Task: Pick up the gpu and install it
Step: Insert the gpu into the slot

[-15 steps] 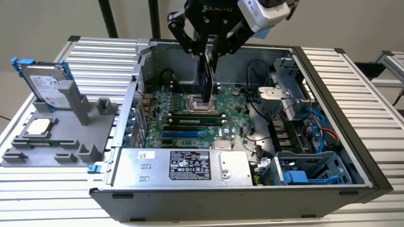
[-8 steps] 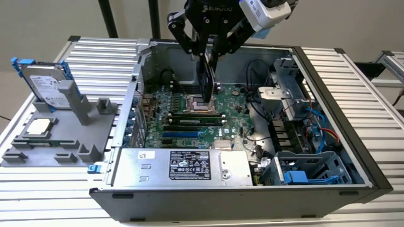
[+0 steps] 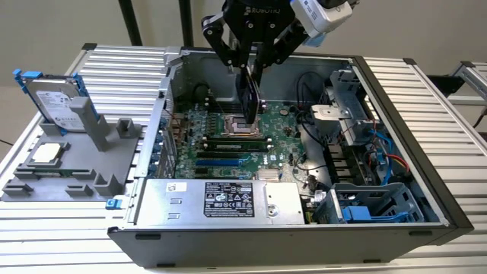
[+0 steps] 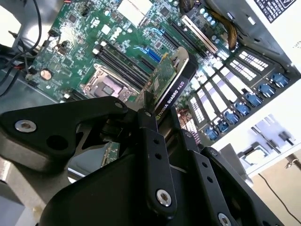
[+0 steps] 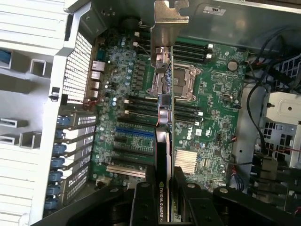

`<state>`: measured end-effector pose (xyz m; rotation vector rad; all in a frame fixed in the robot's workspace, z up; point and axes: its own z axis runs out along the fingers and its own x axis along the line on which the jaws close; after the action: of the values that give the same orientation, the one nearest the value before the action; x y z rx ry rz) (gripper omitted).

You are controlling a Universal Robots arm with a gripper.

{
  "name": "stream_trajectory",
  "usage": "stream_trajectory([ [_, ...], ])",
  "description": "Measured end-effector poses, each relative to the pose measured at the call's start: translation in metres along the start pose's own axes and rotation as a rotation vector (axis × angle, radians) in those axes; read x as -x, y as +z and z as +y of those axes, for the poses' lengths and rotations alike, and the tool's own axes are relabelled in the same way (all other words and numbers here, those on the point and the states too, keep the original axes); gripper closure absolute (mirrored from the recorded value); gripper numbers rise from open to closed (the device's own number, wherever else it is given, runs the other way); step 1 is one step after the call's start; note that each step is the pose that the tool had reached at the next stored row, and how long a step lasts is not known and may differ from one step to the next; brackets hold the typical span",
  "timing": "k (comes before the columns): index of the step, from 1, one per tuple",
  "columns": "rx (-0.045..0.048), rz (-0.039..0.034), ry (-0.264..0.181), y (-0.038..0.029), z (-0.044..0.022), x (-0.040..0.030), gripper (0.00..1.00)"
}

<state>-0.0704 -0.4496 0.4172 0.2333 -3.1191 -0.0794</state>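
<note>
My gripper (image 3: 250,67) is shut on the gpu (image 3: 247,103), a thin card that hangs on edge over the middle of the motherboard (image 3: 228,145) inside the open computer case (image 3: 396,142). In the second wrist view the gpu (image 4: 170,84) shows its green board on one face and its black cover on the other, clamped between the black fingers (image 4: 148,123). In the first wrist view the gpu (image 5: 162,160) is seen edge-on above the CPU socket and memory slots. Its silver bracket (image 5: 169,19) is at the far end. The card is above the board, apart from the slots.
On the exterior view's left a grey holder (image 3: 91,171) carries a silver hard drive with blue rails (image 3: 57,103) and a square CPU chip (image 3: 47,151). A power supply (image 3: 228,200) lies along the case's near side. Cables and drive cages (image 3: 365,137) fill the case's right side.
</note>
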Motion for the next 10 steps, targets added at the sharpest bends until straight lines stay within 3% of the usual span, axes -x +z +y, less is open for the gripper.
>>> stream_trajectory([
  [10,-0.0004,0.0025,-0.048,0.0000,0.0000,0.0000,1.00],
])
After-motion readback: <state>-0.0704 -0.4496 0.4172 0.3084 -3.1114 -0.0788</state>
